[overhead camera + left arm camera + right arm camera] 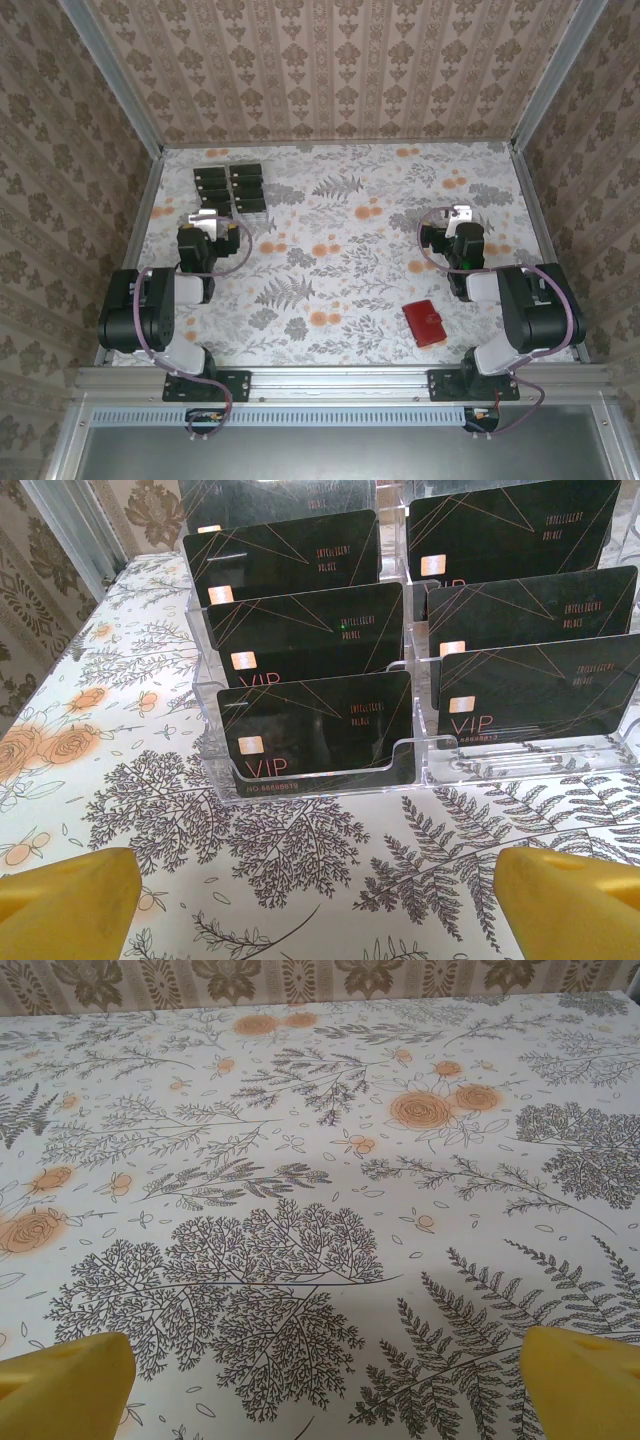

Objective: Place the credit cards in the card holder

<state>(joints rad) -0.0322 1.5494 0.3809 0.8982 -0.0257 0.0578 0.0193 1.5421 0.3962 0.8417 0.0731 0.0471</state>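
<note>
– Left wrist, status?
– I see left gripper (320, 900) wide apart, cards (315, 730) just ahead, upright in clear rack (212, 765).
– Right?
– Right gripper (320, 1380) spread too, over table (300, 1160). Top view: wallet (427, 323) closed, near-right, well apart from cards.

The credit cards (315, 730) read "VIP"; smaller lettering too blurred.

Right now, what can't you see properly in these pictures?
- Top view: card holder looks shut, so its inside is hidden.
- Top view: credit cards too small to read or count.
- Left wrist view: rearmost cards cut off by the top edge, lower parts behind nearer rows.
</note>
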